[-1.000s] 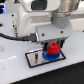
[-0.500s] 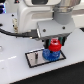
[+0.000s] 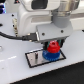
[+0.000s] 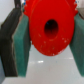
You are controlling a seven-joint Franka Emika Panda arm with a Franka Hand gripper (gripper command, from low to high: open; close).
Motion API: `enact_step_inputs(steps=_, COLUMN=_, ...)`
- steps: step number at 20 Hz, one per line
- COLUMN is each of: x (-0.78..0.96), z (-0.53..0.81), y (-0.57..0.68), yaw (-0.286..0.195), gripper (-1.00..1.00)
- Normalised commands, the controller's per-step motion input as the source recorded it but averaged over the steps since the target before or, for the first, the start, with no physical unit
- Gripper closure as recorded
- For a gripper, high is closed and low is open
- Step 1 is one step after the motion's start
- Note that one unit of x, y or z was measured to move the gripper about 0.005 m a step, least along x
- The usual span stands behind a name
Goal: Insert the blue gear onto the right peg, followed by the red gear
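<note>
Red fills the middle of the wrist view: the red gear point(image 4: 48, 29) sits between the two teal finger pads point(image 4: 21, 42) of the gripper point(image 4: 48, 37), its dark centre hole facing the camera and its smooth hub pressed against the pads on both sides. The jaws are clamped on the red gear.

In the exterior view the gripper point(image 3: 53, 45) hangs in the centre of the frame, just below the white arm point(image 3: 42, 20) that takes up the upper half. The red gear point(image 3: 53, 48) shows between the dark fingers, low over the blue gear point(image 3: 51, 55). The blue gear lies flat on the grey plate point(image 3: 36, 59) with the black rim, toward the plate's end on the exterior view's right, in the lower middle of the frame. Whether the red gear touches the blue one cannot be told at this size. The right peg is hidden by the gears and the fingers. The plate rests on a white table point(image 3: 15, 72), and a black cable point(image 3: 10, 36) runs in from the left edge.
</note>
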Motion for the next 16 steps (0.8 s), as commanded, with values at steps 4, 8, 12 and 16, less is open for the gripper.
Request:
enact_step_inputs(steps=4, x=0.15, z=-0.13, y=0.01, yaw=0.0, gripper=1.0)
enact_step_inputs(steps=8, x=0.03, z=-0.08, y=0.04, yaw=0.0, gripper=1.0)
enact_step_inputs(steps=12, x=0.0, z=0.01, y=0.05, yaw=0.0, gripper=-1.0)
enact_step_inputs(steps=16, x=-0.01, z=0.24, y=0.09, yaw=0.0, gripper=-1.0)
